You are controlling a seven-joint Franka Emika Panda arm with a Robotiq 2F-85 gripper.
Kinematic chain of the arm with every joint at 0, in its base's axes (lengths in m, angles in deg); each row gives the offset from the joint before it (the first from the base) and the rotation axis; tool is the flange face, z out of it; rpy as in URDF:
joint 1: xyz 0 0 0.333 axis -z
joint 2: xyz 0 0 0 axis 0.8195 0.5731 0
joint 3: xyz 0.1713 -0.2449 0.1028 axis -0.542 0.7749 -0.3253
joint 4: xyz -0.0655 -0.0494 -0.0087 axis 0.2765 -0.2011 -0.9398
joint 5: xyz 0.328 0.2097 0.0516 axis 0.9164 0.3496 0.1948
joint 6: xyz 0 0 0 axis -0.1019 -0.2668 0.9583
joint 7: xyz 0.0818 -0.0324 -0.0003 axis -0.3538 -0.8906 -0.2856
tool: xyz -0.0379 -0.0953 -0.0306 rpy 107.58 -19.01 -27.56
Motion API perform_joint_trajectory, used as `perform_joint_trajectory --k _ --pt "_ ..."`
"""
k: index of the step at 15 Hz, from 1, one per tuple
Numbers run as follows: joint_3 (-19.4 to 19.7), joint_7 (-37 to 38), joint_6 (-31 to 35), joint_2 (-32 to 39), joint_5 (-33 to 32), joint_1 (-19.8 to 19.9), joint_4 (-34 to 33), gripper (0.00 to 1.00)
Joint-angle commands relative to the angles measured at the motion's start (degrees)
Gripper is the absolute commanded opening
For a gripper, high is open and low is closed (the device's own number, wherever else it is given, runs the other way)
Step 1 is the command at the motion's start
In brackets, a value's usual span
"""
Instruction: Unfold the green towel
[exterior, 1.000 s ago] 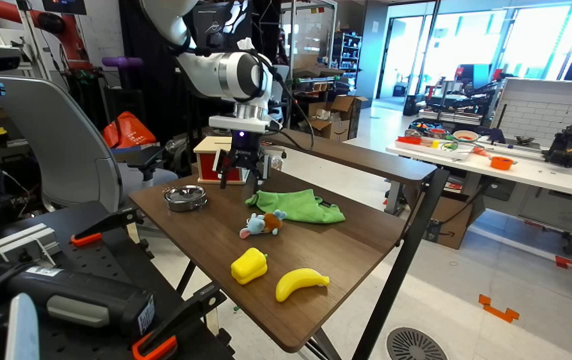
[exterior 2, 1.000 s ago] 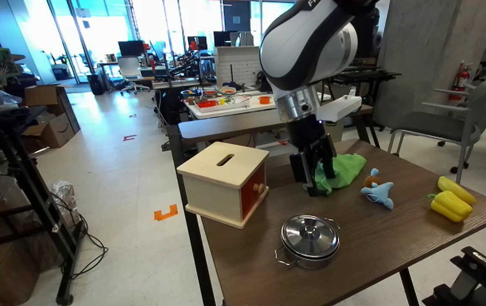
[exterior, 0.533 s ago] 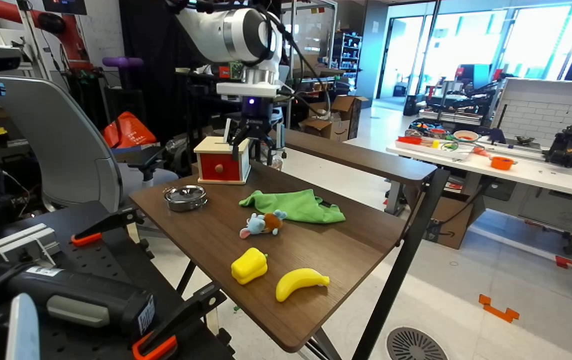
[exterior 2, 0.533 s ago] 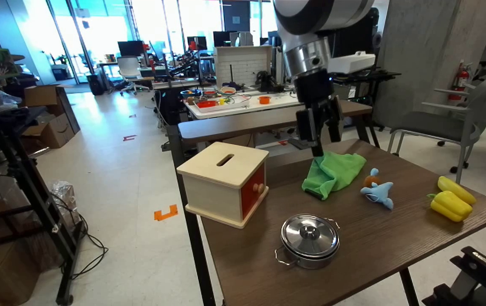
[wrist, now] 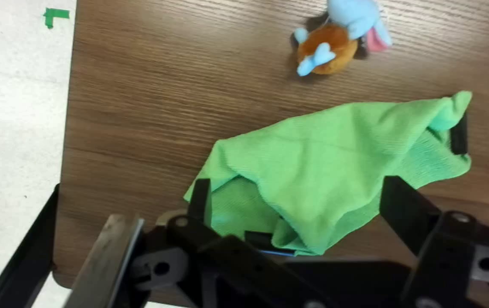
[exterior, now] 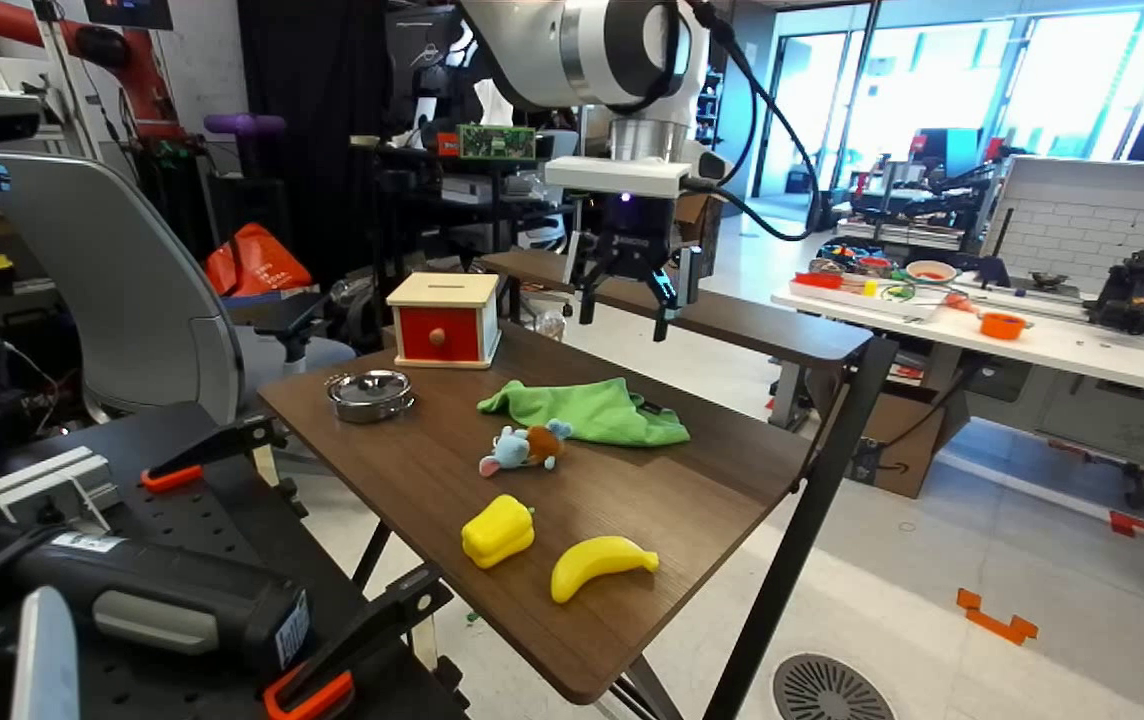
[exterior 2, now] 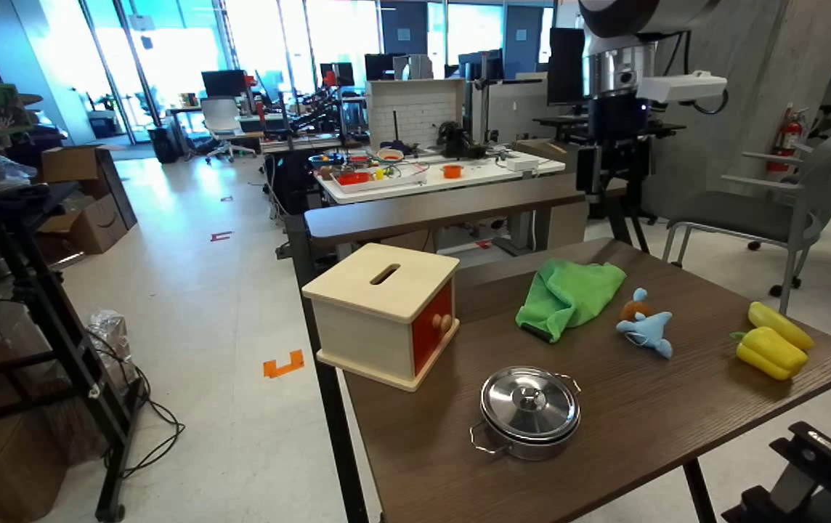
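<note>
The green towel [exterior: 587,412] lies crumpled and partly folded over itself on the brown table [exterior: 412,470]. It also shows in an exterior view [exterior 2: 574,294], with a black label at its end towards the wooden box. In the wrist view the towel [wrist: 313,158] shows a fold across its middle and black labels at two places on its edge. My gripper [exterior: 624,327] is open and empty, raised well above the table. In the wrist view the gripper's spread fingers [wrist: 298,179] overlap the towel's near edge in the picture and hide a little of it.
A plush toy [exterior: 529,446] lies close beside the towel. A yellow pepper [exterior: 499,532] and a banana [exterior: 604,566] lie towards the table end. A metal pot [exterior 2: 530,412] and a wooden box with a red drawer [exterior 2: 386,312] stand at the other end. A raised shelf [exterior 2: 444,207] runs along one side.
My gripper was low at the towel's end near the box. It has risen and moved away from the box, staying open. That towel end and its label are now uncovered.
</note>
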Motion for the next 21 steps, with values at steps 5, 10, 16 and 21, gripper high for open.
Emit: perform_joint_trajectory --k 5,10,16,21 --pt "1.0 2.9 12.2 5.4 6.0 4.7 -0.6 1.0" --pt "2.2 5.6 14.7 10.7 5.6 4.2 -3.3 1.0" --pt "3.2 8.4 13.5 14.6 5.4 4.1 -7.5 1.0" --pt "3.9 10.3 11.7 18.0 5.4 4.1 -12.0 0.77"
